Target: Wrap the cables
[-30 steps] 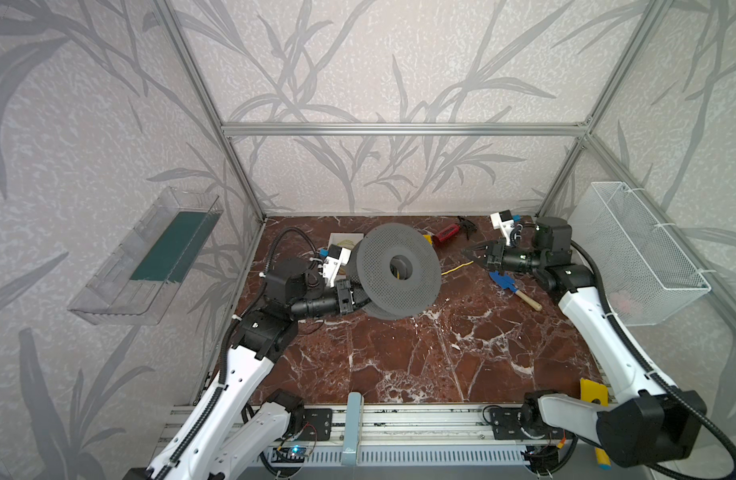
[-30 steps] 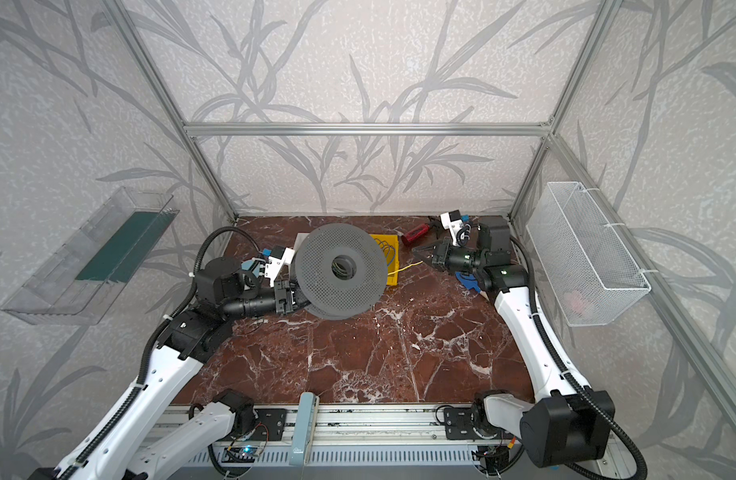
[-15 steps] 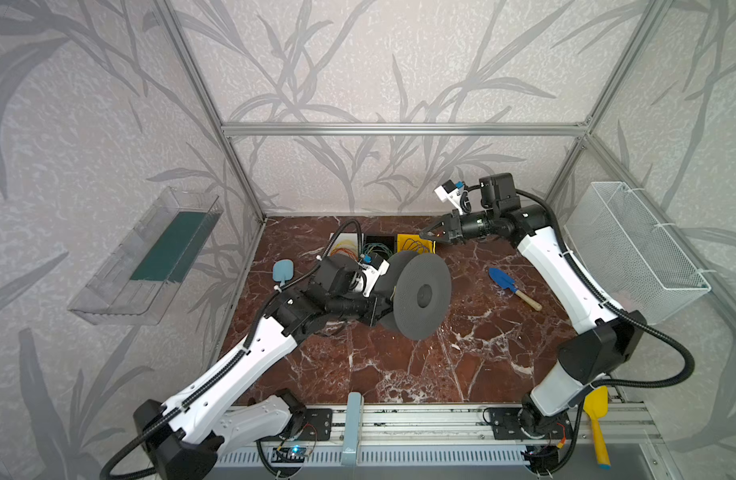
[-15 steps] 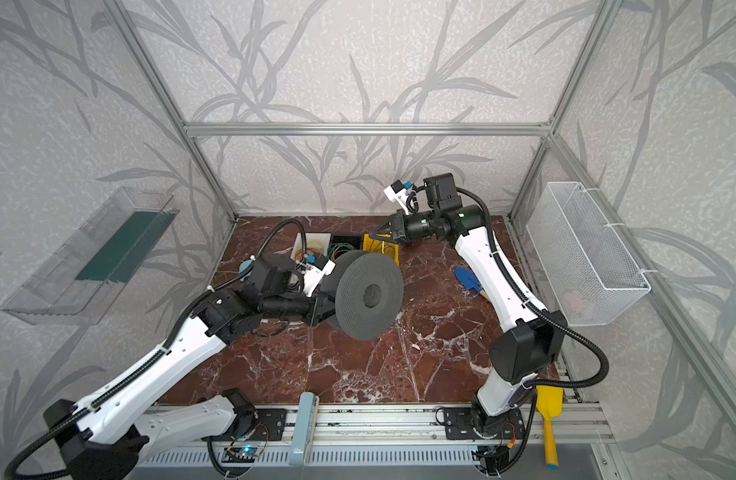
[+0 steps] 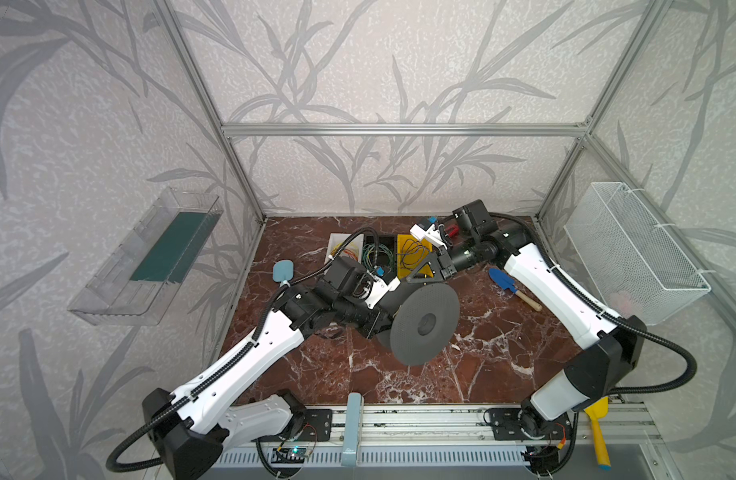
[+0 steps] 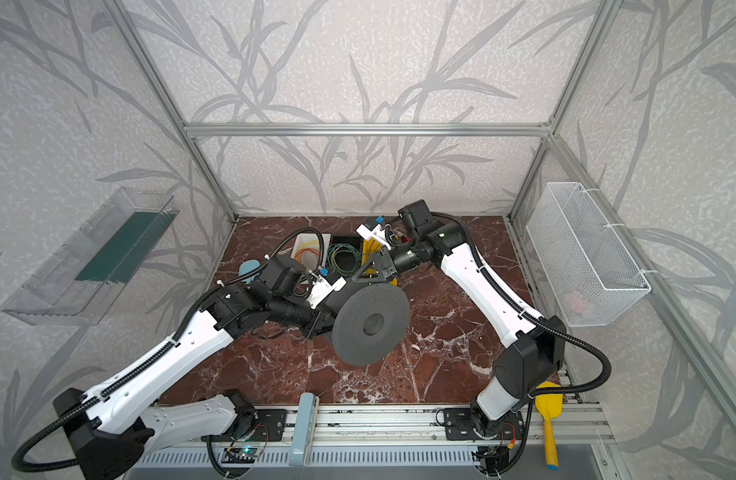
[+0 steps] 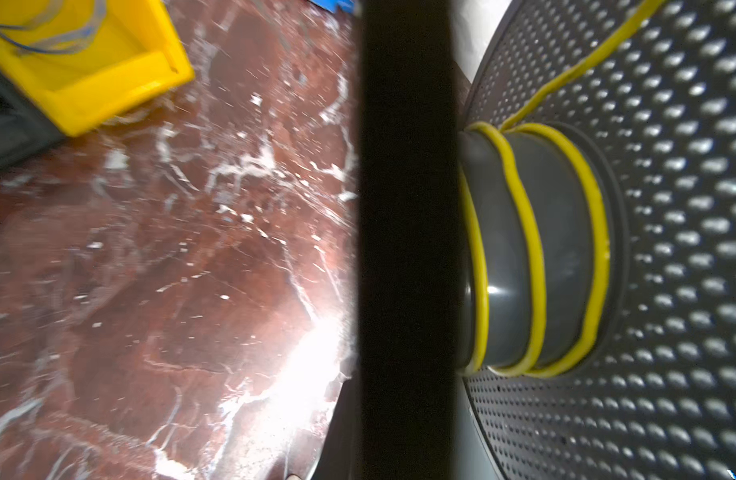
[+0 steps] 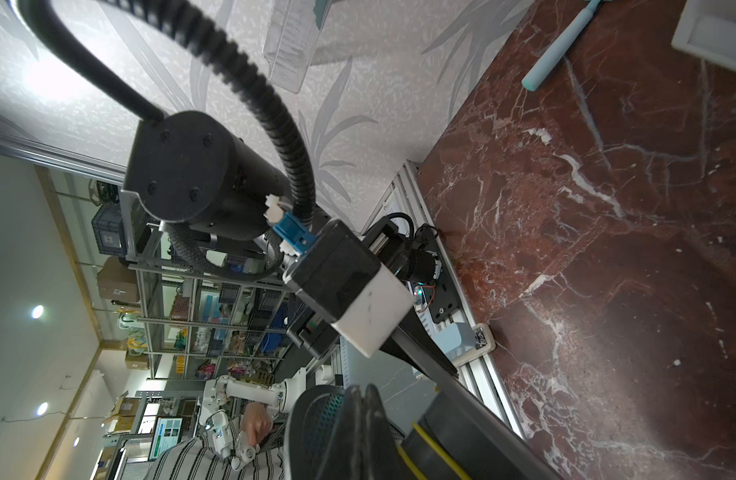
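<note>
A grey perforated spool hangs tilted over the middle of the marble table. My left gripper is shut on its rear flange. In the left wrist view the yellow cable lies in three turns round the hub, and one strand runs off across the flange. My right gripper sits just above the spool's far rim. Its fingers are pressed together in the right wrist view, and the yellow cable comes out from under them toward the hub.
Three bins stand at the back: a white bin, a black bin and a yellow bin, all holding loose wires. A blue trowel lies right of the spool, a light blue brush left. A mesh basket hangs on the right wall.
The left arm has carried the spool forward toward the table's middle. The right gripper rose toward the back, then came down and left to the spool's far rim.
</note>
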`<state>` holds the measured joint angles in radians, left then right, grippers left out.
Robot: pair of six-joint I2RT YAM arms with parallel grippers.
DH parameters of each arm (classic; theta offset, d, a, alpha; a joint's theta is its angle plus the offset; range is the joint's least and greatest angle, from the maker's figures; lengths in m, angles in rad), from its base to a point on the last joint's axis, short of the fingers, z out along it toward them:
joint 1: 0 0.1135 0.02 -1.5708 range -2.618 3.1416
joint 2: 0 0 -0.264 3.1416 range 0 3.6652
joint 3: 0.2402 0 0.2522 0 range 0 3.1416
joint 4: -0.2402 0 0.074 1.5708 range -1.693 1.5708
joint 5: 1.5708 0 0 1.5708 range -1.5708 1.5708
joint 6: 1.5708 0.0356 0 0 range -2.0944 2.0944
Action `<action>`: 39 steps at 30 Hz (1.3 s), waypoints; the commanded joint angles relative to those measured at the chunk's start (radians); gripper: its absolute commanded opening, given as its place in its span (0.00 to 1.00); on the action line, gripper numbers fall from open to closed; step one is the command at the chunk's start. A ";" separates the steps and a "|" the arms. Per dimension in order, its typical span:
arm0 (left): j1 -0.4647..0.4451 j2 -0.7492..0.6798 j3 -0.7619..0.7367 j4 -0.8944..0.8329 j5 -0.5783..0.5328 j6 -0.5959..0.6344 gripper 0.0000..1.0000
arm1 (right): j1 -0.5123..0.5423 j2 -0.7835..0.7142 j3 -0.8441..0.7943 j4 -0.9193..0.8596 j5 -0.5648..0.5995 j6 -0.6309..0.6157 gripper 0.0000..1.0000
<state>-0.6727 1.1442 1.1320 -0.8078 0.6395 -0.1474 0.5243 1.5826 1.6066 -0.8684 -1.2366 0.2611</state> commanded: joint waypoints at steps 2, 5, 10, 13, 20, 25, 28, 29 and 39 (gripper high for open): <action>0.058 0.017 -0.032 0.104 0.178 -0.001 0.00 | 0.064 -0.112 -0.103 0.014 -0.096 -0.016 0.00; 0.061 0.047 -0.015 0.131 0.221 -0.005 0.00 | 0.108 -0.113 -0.168 0.015 -0.082 -0.031 0.00; 0.061 0.109 0.003 0.156 0.286 -0.006 0.00 | 0.131 -0.048 -0.180 -0.078 -0.039 -0.128 0.00; 0.063 0.113 0.004 0.200 0.325 -0.019 0.00 | 0.131 -0.001 -0.165 -0.150 -0.030 -0.196 0.00; 0.125 0.085 -0.025 0.352 0.443 -0.107 0.00 | 0.144 -0.027 -0.252 0.187 -0.227 0.025 0.00; 0.182 0.074 -0.093 0.527 0.519 -0.244 0.00 | 0.206 -0.027 -0.214 0.062 -0.231 -0.084 0.00; 0.182 0.070 -0.092 0.528 0.523 -0.257 0.00 | 0.218 -0.036 -0.217 0.009 -0.247 -0.151 0.00; 0.183 0.068 -0.078 0.495 0.524 -0.241 0.00 | 0.218 -0.050 -0.222 0.028 -0.267 -0.141 0.00; 0.185 0.018 -0.018 0.219 0.419 -0.098 0.00 | 0.192 -0.065 -0.060 -0.224 -0.085 -0.290 0.15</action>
<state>-0.5518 1.1629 1.0477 -0.7166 1.1469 -0.1410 0.6392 1.5421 1.5162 -0.8982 -1.3560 0.0834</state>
